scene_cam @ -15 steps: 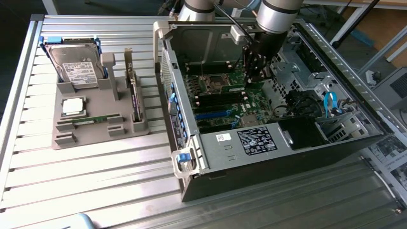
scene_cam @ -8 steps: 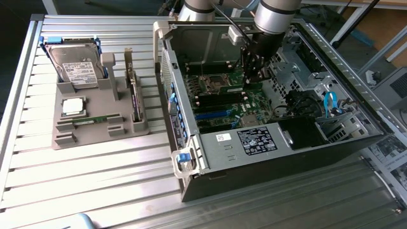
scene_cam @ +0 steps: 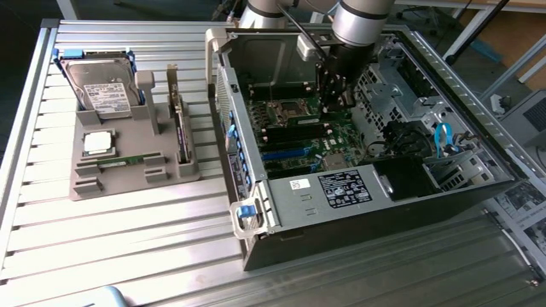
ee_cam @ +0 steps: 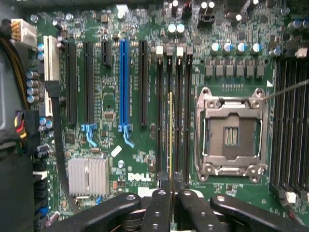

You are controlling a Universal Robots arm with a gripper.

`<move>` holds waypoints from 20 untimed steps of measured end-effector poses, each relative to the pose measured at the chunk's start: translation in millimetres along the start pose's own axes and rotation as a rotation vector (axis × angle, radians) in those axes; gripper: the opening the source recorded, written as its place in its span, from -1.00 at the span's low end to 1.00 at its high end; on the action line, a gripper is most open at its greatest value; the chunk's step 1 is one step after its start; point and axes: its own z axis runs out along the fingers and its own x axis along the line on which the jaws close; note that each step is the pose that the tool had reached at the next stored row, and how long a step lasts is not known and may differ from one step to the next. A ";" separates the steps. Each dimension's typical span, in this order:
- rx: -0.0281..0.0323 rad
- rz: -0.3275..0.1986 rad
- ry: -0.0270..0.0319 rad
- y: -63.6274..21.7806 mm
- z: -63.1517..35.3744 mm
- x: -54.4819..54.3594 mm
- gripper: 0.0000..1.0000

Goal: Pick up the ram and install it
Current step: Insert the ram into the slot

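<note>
green-edged ram (ee_cam: 170, 133) stands on edge over one of the black slots (ee_cam: 179, 111) just beside the empty cpu socket (ee_cam: 233, 131), its near end pinched in the clenched gripper (ee_cam: 170, 193), which hangs inside the open case (scene_cam: 426, 192) above the board (ee_cam: 111, 101), apart from the grey tray (scene_cam: 128, 173)

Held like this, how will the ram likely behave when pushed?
The ram, edge-on in the gripper, looks thin and straight: probably stiff and light. Gripped along a thin edge, it may tilt or slip if pushed off-line.
</note>
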 end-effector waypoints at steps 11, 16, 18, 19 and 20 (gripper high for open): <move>0.0000 0.000 0.0000 19.3 3.5 5.9 -0.76; -0.0012 0.014 0.0002 20.7 8.1 11.9 -0.76; -0.0013 0.014 0.0004 21.9 8.1 11.9 -0.76; -0.0012 0.014 0.0002 23.2 8.3 11.9 -0.76; -0.0012 0.014 0.0002 24.4 8.3 11.9 -0.76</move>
